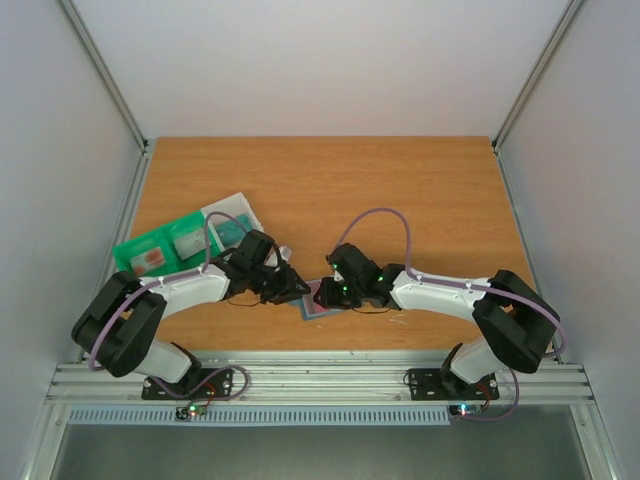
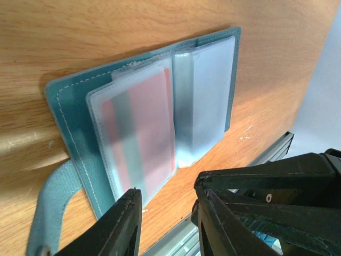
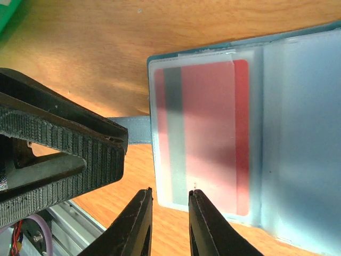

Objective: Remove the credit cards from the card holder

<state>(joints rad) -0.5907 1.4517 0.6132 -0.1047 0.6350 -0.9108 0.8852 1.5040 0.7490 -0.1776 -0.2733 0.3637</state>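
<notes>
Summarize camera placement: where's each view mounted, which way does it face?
Top external: above and behind, looking down at the table; left arm and right arm show.
Left wrist: on the left arm, facing the open card holder; left gripper at bottom.
Right wrist: on the right arm, facing the reddish-pink card; right gripper at bottom.
Shared: both wrist views show that card.

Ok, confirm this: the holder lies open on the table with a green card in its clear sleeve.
Not quite. The card in the sleeve is reddish-pink, not green, as the right wrist view shows. The holder does lie open on the table.
</notes>
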